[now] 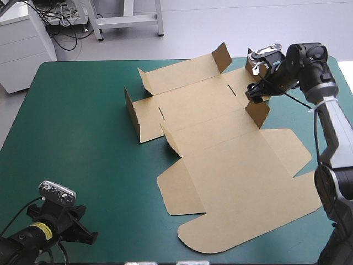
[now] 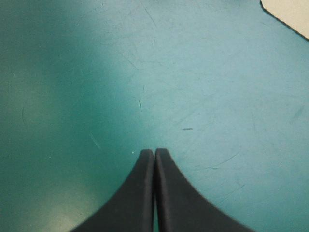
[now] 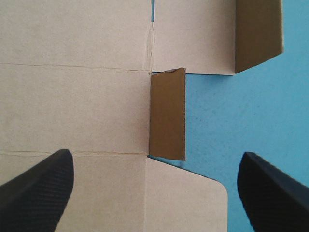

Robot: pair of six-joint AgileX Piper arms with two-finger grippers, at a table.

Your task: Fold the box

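Note:
The brown box (image 1: 220, 160) lies as a cut sheet across the middle and right of the table, mostly flat. Small flaps stand up at its far corner (image 1: 222, 57), its left end (image 1: 131, 113) and its right side (image 1: 257, 113). My right gripper (image 1: 255, 93) hovers open over the far right of the sheet. In its wrist view (image 3: 154, 155) the upright right-side flap (image 3: 168, 113) stands just ahead between the fingers, with nothing held. My left gripper (image 1: 87, 237) is shut at the near left corner, over bare cover (image 2: 154, 152). Only a corner of the box (image 2: 289, 12) shows far ahead of it.
The teal-green cover (image 1: 71, 127) shows between my left gripper and the sheet. The box's rounded lid panel (image 1: 204, 243) reaches close to the table's near edge. A white cabinet (image 1: 22, 38) stands off the far left corner.

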